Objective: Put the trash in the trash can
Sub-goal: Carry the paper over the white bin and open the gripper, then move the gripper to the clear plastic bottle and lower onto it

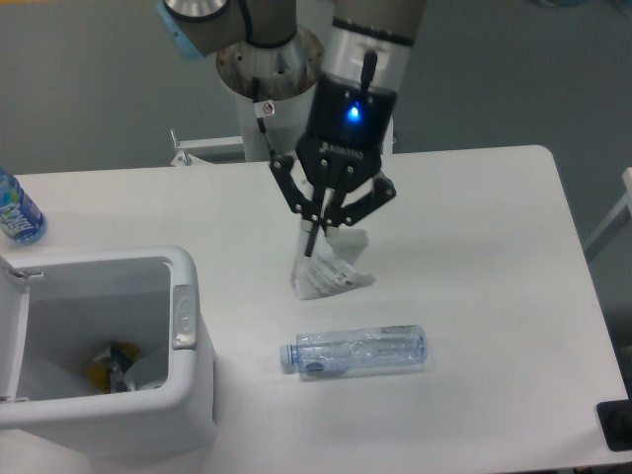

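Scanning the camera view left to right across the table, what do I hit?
Small blue-label bottle → trash can → crumpled paper hanging from the shut gripper. The clear plastic bottle lies below the paper, overlapping its span.

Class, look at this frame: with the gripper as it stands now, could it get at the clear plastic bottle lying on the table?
Probably not yet. The gripper is shut on the crumpled white paper, so its fingers are occupied. The clear plastic bottle lies in the open on the table with nothing over it, so the path itself looks free.

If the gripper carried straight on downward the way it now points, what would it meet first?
Probably only the bare table: the gripper is shut on the crumpled paper, which hangs below it and would touch down first.
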You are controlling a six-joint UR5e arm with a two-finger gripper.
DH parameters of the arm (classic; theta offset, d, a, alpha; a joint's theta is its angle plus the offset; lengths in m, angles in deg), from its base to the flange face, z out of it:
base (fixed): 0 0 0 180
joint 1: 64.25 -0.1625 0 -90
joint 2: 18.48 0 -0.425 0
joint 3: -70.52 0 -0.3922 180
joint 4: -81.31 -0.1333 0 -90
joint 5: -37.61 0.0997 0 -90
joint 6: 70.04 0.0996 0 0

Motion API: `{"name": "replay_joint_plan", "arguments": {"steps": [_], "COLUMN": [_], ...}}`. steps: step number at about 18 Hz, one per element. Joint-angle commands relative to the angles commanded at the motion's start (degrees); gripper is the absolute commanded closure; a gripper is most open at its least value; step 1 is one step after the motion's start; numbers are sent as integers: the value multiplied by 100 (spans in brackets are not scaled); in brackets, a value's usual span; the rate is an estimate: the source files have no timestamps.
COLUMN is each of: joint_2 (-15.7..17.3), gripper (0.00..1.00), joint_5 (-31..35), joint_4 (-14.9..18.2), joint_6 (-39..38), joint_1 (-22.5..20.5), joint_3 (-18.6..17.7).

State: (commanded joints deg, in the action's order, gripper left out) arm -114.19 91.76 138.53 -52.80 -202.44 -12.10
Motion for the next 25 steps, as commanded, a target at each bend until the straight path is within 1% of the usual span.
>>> {"name": "replay_joint_plan", "arguments": {"steps": [2,4,7,9,10,12,13,14,17,20,22,24,25], "joint_2": [-35,-123,-298,-413,-457,-554,-563,-563,-554,-563,-545,-528,-545], "gripper": [94,94,94,92,80,32,19,12,9,6,6,2,2], "joint_5": [9,9,9,17,9,9,9,17,35,105,455,956,1106], "joint_4": [0,-9,-219,-299,-299,-413,-474,-492,-493,-493,-563,-580,-580], "joint_6": [-28,7,17,8,16,25,25,25,25,16,78,375,490], "joint_1": [466,678,959,1056,1057,1092,1092,1092,1092,987,741,470,346], "joint_3": [-61,-79,-53,-53,-53,-35,-35,-35,-9,149,167,141,132]}}
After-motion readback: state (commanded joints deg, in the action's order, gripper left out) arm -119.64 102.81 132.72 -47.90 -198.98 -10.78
